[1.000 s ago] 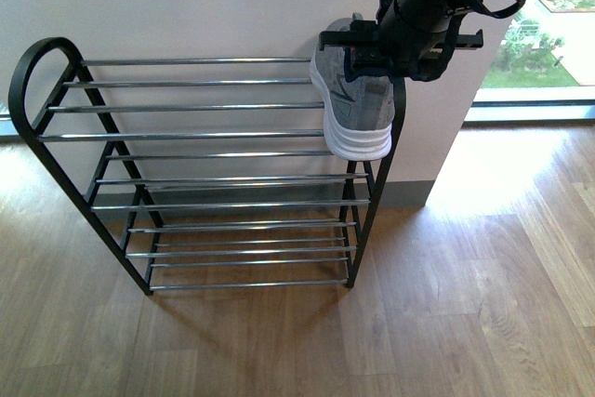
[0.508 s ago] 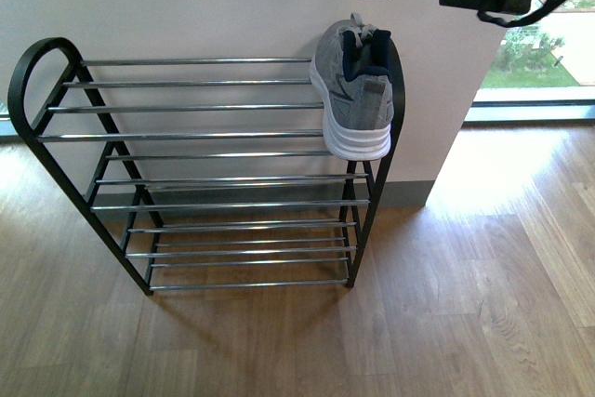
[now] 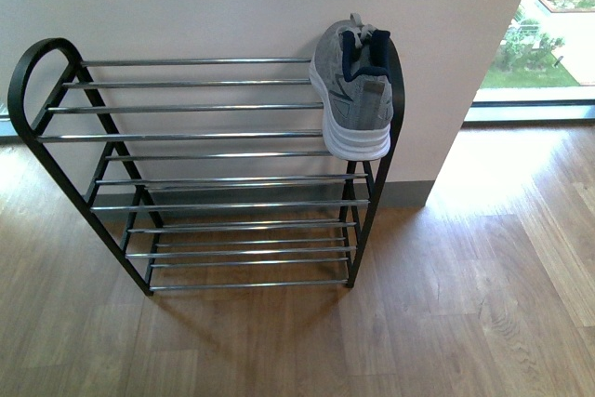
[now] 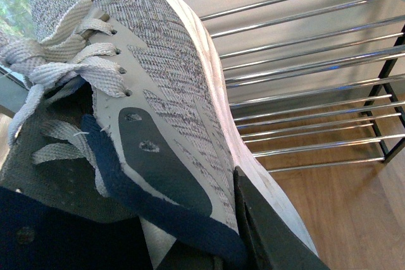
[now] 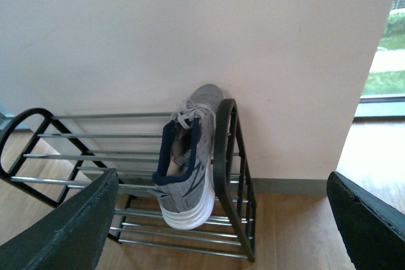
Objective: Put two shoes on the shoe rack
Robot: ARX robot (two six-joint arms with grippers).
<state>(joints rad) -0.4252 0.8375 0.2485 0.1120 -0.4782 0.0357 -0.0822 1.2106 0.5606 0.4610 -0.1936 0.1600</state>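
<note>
Left end effector point(image 4: 215, 251) clamped on second sneaker point(image 4: 171, 93) at the collar, short of the shoe rack point(image 3: 186, 132) — light, knit upper squashes, sole stiff, so a collar grip suits. First sneaker point(image 3: 353, 99) sits top tier, against the right side frame. Right end effector point(image 5: 221, 184) apart, empty.

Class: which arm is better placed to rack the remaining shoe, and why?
Left: the left fingers hold the second shoe, facing the shoe rack. The right fingers are open and empty; the first shoe rests on the top bars.
</note>
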